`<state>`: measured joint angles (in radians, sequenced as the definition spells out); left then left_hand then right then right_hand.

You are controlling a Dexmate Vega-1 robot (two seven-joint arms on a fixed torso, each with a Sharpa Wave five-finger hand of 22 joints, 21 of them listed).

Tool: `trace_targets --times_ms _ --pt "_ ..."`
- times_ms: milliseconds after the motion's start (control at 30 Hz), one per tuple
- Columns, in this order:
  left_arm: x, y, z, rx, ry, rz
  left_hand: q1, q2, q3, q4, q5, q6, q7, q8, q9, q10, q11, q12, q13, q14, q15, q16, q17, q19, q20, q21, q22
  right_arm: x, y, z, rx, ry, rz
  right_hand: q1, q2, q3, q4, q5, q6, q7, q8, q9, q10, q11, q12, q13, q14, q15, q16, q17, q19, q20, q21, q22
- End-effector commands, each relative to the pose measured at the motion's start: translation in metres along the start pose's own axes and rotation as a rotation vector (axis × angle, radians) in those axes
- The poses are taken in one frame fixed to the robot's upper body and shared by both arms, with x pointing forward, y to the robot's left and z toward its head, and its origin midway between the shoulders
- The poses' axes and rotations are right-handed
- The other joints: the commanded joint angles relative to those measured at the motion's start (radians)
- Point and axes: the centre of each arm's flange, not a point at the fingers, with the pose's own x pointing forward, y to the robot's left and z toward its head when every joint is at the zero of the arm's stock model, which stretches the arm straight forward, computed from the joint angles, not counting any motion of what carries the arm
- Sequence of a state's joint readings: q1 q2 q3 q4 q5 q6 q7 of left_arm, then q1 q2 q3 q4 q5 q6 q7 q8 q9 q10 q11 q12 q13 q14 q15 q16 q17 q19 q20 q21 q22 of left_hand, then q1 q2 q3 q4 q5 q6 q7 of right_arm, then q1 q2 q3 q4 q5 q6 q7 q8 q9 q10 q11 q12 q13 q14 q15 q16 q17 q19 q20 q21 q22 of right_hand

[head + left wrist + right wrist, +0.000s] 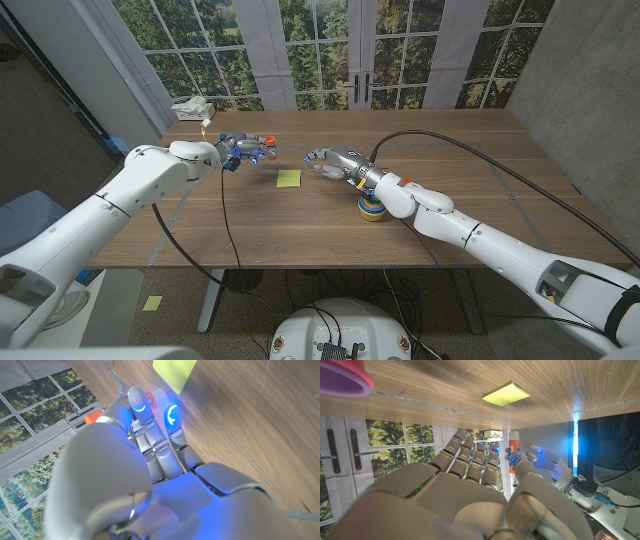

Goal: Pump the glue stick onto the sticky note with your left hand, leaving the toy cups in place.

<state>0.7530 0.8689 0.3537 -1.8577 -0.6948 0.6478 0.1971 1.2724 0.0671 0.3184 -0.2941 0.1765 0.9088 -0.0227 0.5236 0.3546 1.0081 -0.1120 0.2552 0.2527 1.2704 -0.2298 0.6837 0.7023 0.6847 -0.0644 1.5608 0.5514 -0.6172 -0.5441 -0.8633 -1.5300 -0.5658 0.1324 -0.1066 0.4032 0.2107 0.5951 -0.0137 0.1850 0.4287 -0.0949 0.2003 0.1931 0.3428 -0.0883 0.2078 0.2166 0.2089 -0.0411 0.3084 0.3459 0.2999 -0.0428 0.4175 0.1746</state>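
Glue [266,137] held in left hand [243,150], lifted, just beside note [289,179] but not over it. Note looks bare; judged: pumping not yet done. Cups [372,208] stacked under right forearm, apparently undisturbed. Right hand [330,161] hovers near note, fingers apart, holding nothing.

Left hand [243,151] clenched — right hand [335,161] open, raised.
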Motion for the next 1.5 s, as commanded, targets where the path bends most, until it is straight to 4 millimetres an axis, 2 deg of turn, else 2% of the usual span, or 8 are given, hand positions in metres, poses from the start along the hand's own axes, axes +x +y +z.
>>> trace_targets --times_ms 33,567,1500 --pt "0.001 0.001 -0.001 -0.015 0.037 -0.009 -0.010 0.032 0.130 0.118 -0.003 0.021 0.026 0.015 0.112 0.204 -0.066 0.004 0.497 0.008 -0.002 -0.003 0.005 0.010 -0.147 0.004 -0.002 0.008 0.006 0.001 -0.013 -0.009 0.036 0.018 0.000 0.008 -0.001 -0.002 0.004 -0.010 0.003 0.002 0.002 -0.015 0.006 0.005 -0.004 -0.121 0.005 0.006 0.012 -0.071 -0.005 0.003" --pt "0.004 -0.002 0.002 -0.008 0.085 -0.005 -0.005 0.030 0.130 0.119 -0.004 0.021 0.027 0.011 0.108 0.205 -0.064 -0.003 0.497 0.013 -0.002 -0.013 0.007 0.014 -0.147 0.005 -0.003 0.013 0.016 -0.001 -0.022 -0.005 0.070 0.028 -0.002 0.015 0.002 -0.002 0.002 -0.011 0.001 0.002 0.002 -0.016 0.007 0.005 -0.006 -0.122 0.009 0.011 0.012 -0.072 -0.007 0.003" --pt "0.008 -0.009 0.034 0.088 0.179 0.025 0.001 0.026 0.129 0.118 -0.002 0.027 0.039 0.004 0.103 0.208 -0.057 -0.015 0.494 0.021 -0.003 -0.030 0.016 0.019 -0.148 0.005 -0.008 0.023 0.026 -0.003 -0.055 -0.005 0.132 0.040 -0.003 0.020 0.008 -0.004 0.003 -0.012 0.000 0.003 0.000 -0.017 0.007 0.006 -0.011 -0.124 0.014 0.019 0.013 -0.073 -0.011 0.004"
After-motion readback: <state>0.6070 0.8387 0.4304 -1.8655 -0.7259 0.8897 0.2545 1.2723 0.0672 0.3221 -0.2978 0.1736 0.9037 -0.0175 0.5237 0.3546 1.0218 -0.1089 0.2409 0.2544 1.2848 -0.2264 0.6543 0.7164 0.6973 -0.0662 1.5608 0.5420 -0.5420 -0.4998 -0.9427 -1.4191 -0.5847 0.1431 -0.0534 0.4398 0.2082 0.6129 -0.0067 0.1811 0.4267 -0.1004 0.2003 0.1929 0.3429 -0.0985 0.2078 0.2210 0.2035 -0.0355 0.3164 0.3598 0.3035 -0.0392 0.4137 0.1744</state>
